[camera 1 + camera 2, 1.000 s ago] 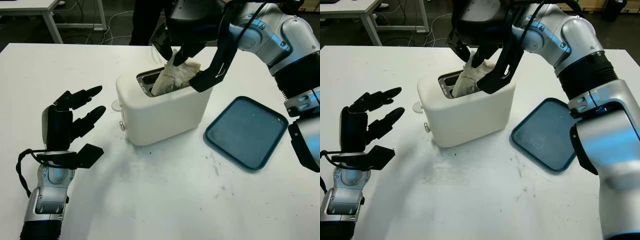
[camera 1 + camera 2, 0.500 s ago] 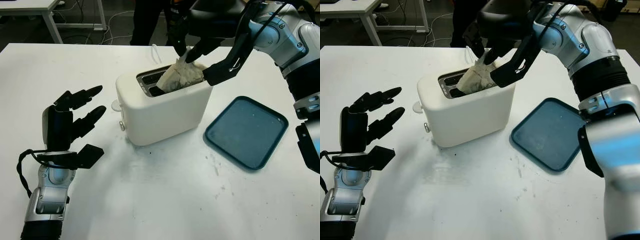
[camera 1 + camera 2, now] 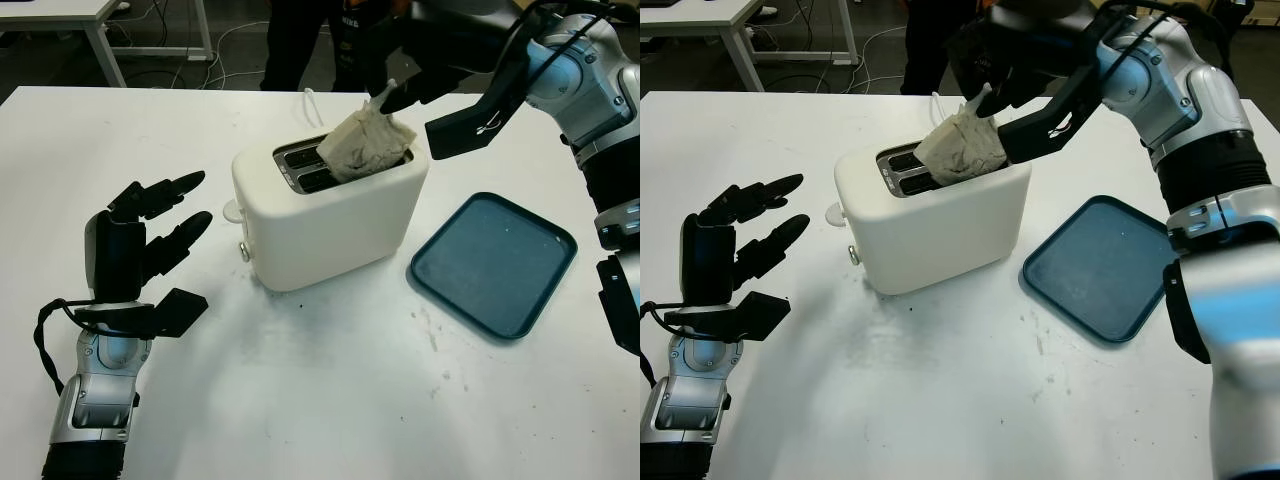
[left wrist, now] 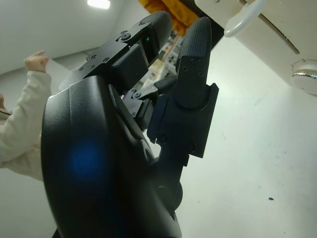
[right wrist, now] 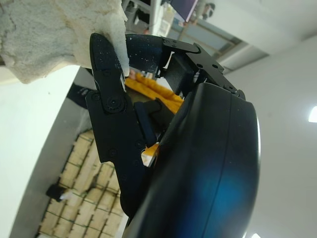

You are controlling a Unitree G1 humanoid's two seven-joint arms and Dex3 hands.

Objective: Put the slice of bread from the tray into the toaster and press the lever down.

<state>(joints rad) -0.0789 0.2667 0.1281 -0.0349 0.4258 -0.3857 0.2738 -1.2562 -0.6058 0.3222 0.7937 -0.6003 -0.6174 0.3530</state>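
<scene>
A white toaster (image 3: 330, 225) stands mid-table with its slots facing up. The slice of bread (image 3: 362, 148) leans out of the near slot, its lower part inside and its top tipped to the right. My right hand (image 3: 415, 115) hovers above the toaster's right end, fingertips (image 5: 110, 64) pinching the slice's raised top corner. The toaster's white lever (image 3: 232, 210) sticks out of its left end, up. My left hand (image 3: 185, 255) is open above the table, left of the toaster. The blue tray (image 3: 492, 262) lies bare to the right.
A person in dark clothes (image 3: 300, 40) stands behind the table's far edge. Another white table (image 3: 90, 15) stands at the back left. A pale sleeve (image 4: 20, 124) shows in the left wrist view.
My right hand has shifted to the right from over the slots. The bread's top has followed it, tilting right. The left hand has not moved.
</scene>
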